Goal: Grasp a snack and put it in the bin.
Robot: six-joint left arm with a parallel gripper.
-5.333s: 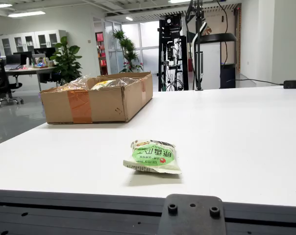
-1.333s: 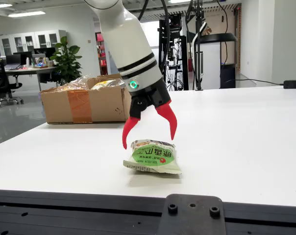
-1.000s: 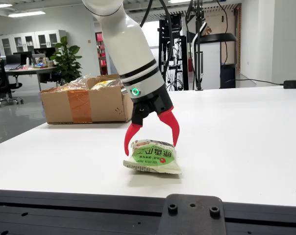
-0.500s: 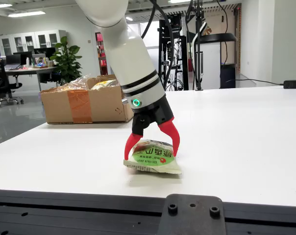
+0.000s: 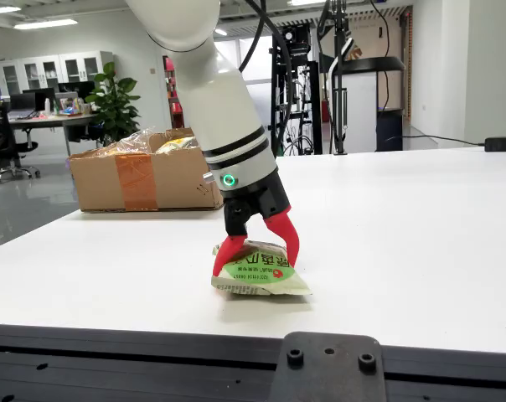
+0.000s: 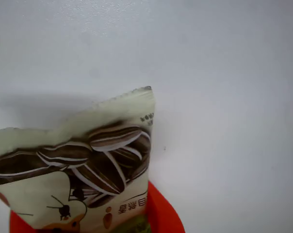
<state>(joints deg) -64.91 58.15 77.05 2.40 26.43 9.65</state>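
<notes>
A green and white snack bag (image 5: 265, 276) hangs near the front edge of the white table (image 5: 404, 234) in the front view. My gripper (image 5: 257, 264) comes down from above, its red fingers (image 5: 285, 234) pressed against both sides of the bag's upper part. The bag's bottom edge looks to be just above the table. In the view that rides on the gripper, the snack bag (image 6: 88, 160), printed with sunflower seeds, fills the lower left between the red fingers (image 6: 163, 213) of my gripper (image 6: 88, 225). An open cardboard box (image 5: 144, 180) stands at the back left of the table.
The cardboard box holds other wrapped snacks (image 5: 131, 144). A black mounting plate (image 5: 328, 368) sits on the dark rail below the table's front edge. A black adapter (image 5: 502, 144) lies at the far right back edge. Office furniture and racks stand beyond the table.
</notes>
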